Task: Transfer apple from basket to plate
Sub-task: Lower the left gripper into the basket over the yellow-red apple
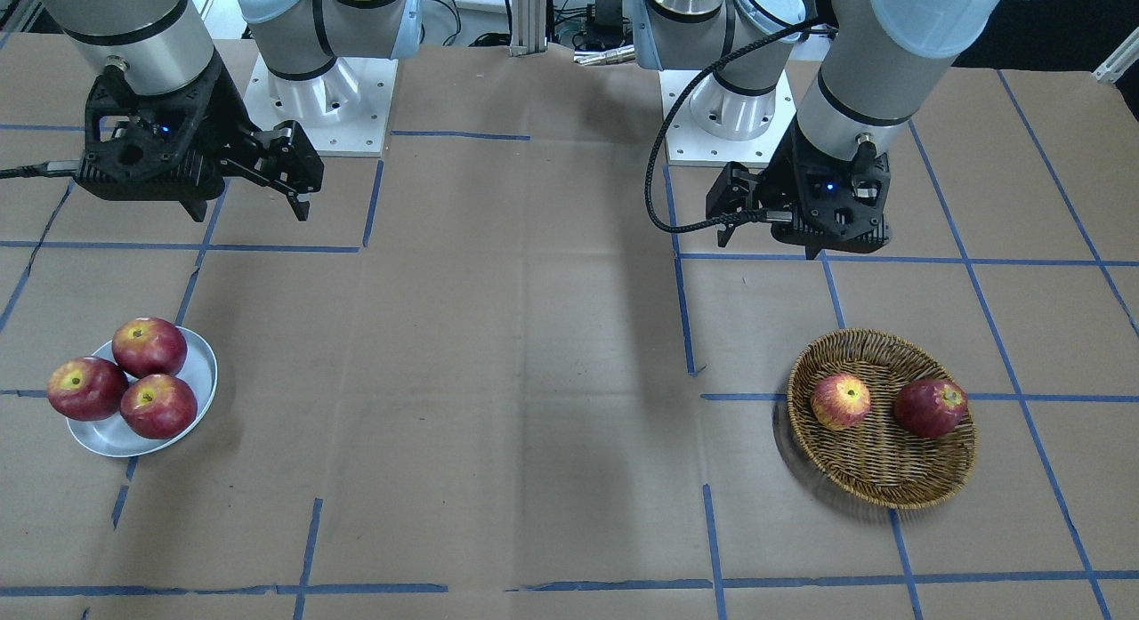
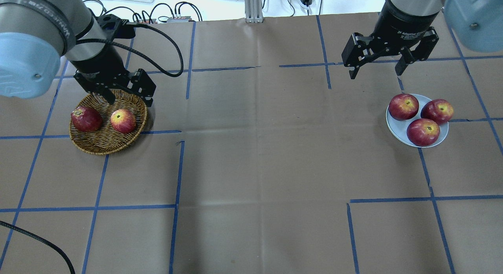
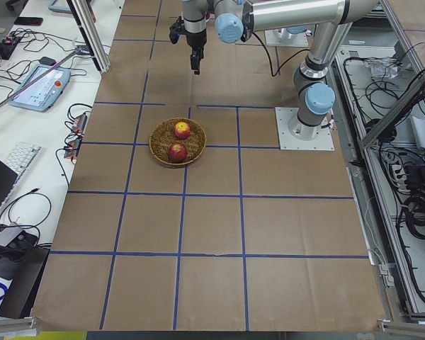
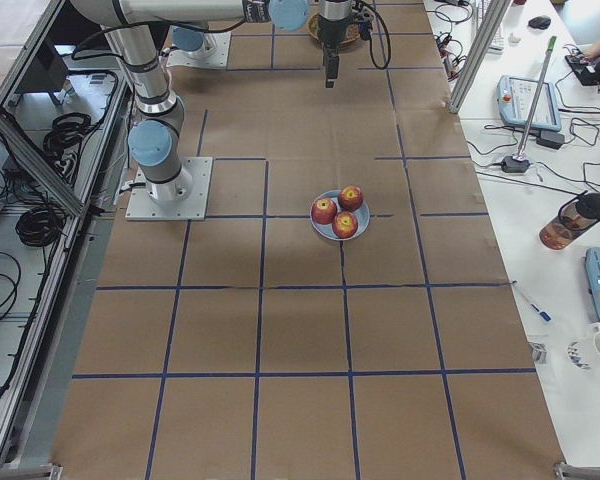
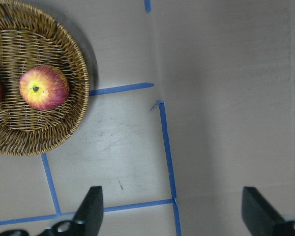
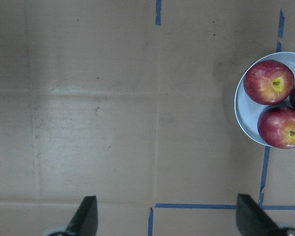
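Brown paper tabletop (image 2: 251,168): apple (image 2: 123,121) in round woven basket (image 2: 106,150); left pincer (image 2: 129,100), right pincer (image 2: 375,74) wide.

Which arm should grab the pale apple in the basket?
Left. The left fingers hang open near the basket holding the apple. The right fingers hover far away, by the plate.

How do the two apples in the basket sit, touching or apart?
Apart. The front-facing view shows bare wicker between the paler apple and the dark red apple in the basket.
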Controlling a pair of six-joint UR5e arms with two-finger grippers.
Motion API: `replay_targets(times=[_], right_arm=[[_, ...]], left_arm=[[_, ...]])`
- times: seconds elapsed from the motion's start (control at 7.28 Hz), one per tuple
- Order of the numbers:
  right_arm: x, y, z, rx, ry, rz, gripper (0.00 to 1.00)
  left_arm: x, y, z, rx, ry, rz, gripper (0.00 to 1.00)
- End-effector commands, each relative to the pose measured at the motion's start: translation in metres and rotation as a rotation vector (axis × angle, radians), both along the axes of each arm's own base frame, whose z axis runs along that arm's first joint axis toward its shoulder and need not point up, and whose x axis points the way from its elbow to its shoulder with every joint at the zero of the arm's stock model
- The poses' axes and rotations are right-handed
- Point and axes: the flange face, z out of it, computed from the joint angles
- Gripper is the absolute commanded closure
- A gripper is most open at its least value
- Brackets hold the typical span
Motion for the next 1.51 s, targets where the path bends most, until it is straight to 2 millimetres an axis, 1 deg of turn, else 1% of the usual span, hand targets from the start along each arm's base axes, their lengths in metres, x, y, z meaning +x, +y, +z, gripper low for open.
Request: replay_targets(times=[0.0,0.14,0.27,0.55,0.69,0.96,1.1,1.37], right_arm=[[0.0,0.0,0.0,0.0,-0.002,0.0,0.0],[0.001,-0.002,0.004,-0.009,-0.003,-0.003,0.0],[0.0,-0.001,0.005,-0.009,-0.003,-0.003,0.0],[0.001,0.001,0.002,-0.003,-0.002,-0.006,0.0],[0.001,0.0,0.002,-0.003,-0.003,-0.006,0.0],[0.001,-0.001,0.002,-0.003,-0.003,-0.005,0.0],[0.001,-0.001,0.005,-0.011,-0.003,-0.006,0.0],[0.001,-0.001,0.004,-0.008,-0.003,-0.009,0.0]], left_arm=[[0.07,-0.016,-0.06,-0.055,-0.006,-0.018,0.0],[0.085,-0.029,-0.079,-0.122,-0.047,-0.066,0.0],[0.097,-0.039,-0.086,-0.117,-0.053,-0.056,0.0],[0.106,-0.052,-0.129,-0.097,-0.045,-0.059,0.0],[0.119,-0.053,-0.142,-0.08,-0.043,-0.038,0.0],[0.123,-0.062,-0.163,-0.048,-0.029,-0.032,0.0],[0.125,-0.067,-0.176,-0.028,-0.024,-0.021,0.0],[0.126,-0.073,-0.203,0.007,-0.012,0.006,0.0]])
